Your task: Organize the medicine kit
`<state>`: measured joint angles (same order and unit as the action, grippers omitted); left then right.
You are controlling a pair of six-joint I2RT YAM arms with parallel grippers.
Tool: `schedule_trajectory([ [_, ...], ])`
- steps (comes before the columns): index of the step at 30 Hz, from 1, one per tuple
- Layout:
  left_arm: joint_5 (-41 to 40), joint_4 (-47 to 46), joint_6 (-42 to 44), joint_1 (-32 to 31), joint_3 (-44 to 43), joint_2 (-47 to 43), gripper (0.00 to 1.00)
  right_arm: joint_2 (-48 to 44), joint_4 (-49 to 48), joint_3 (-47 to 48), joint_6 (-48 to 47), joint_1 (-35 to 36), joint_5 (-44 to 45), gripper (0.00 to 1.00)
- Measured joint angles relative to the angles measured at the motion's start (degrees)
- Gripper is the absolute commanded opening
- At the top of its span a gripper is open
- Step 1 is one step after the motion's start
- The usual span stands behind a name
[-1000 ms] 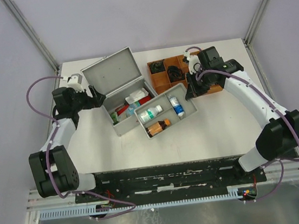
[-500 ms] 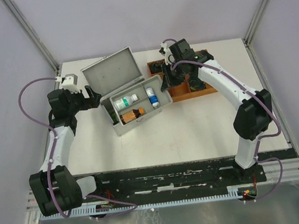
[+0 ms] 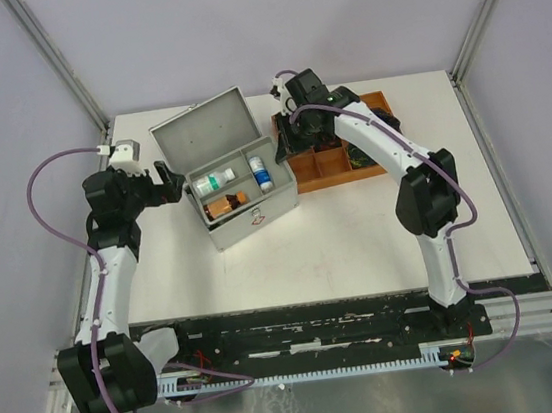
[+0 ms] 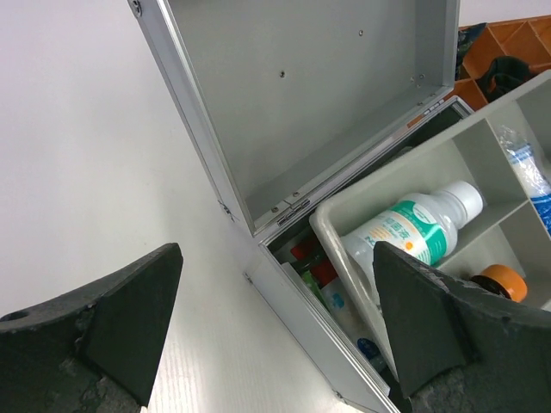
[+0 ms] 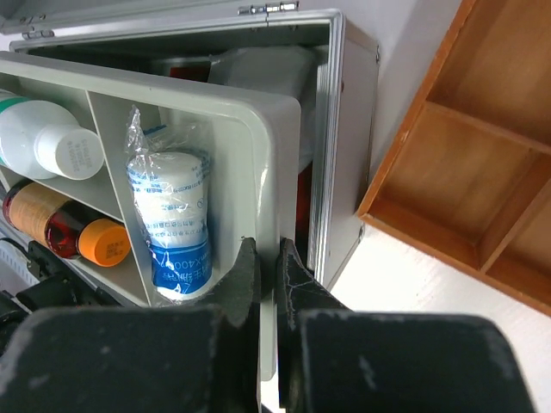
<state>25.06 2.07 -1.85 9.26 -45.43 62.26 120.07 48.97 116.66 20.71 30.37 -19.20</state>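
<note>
Grey plastic is being pinched between the right gripper's (image 5: 267,258) closed jaws: the right wall of the insert (image 5: 215,99), which is lying across the open kit (image 3: 248,225) at the table's (image 3: 360,236) far middle. The left gripper (image 4: 275,310) is hovering just left of the kit, jaws spread wide.

we see our left arm (image 3: 108,277) and right arm (image 3: 374,139) built from smooth white links joined by bulky black joint housings, each with a small white block at the wrist. a thin purple cable (image 3: 35,196) runs along each arm. the left fingers (image 4: 129,314) are dark grey, wedge-shaped and scuffed; the right fingers (image 5: 245,288) are black and flat-faced.
</note>
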Motion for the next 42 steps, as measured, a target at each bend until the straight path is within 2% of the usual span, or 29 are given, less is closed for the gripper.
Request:
schedule_trajectory([
  [10,-1.5,-0.1,0.1,0.0,1.2,-2.0,0.98,6.6,2.3,8.1,-0.5,0.6,-0.1,0.01],
  [31,-2.1,-0.7,1.6,0.0,2.7,-4.4,0.98,10.4,6.0,12.5,-2.8,1.5,-0.3,0.01],
  [34,-2.1,-0.8,1.6,0.0,2.7,-5.0,0.98,11.1,6.0,12.6,-2.8,1.6,-0.3,0.03],
  [42,-2.1,-1.0,1.7,0.0,2.7,-5.4,0.98,12.0,6.0,13.3,-3.2,2.2,1.2,0.21],
])
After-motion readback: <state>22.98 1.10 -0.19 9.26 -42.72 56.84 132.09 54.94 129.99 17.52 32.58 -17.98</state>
